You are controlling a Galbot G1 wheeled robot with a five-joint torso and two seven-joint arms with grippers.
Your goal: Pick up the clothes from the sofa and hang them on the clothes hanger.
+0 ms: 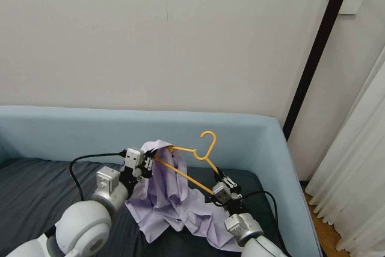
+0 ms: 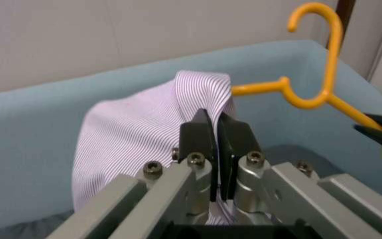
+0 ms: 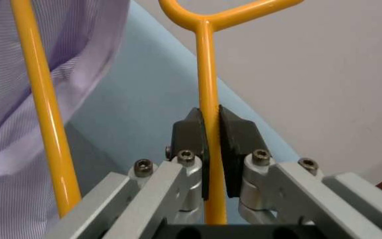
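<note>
Shirt (image 2: 131, 129) is being pinched by left gripper (image 2: 216, 127), hanger (image 3: 208, 74) by right gripper (image 3: 207, 124). Hanging is being judged half done.

hanger (image 3: 208, 74): smooth glossy coating | shirt (image 2: 131, 129): thin striped cloth | sofa (image 1: 60, 130): matt fabric

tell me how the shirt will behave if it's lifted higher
Probably floppy: the shirt hangs in loose folds from the hanger and pools on the sofa. Likely light, since thin cloth bunches at the left gripper. It may slide along the smooth bar.
</note>
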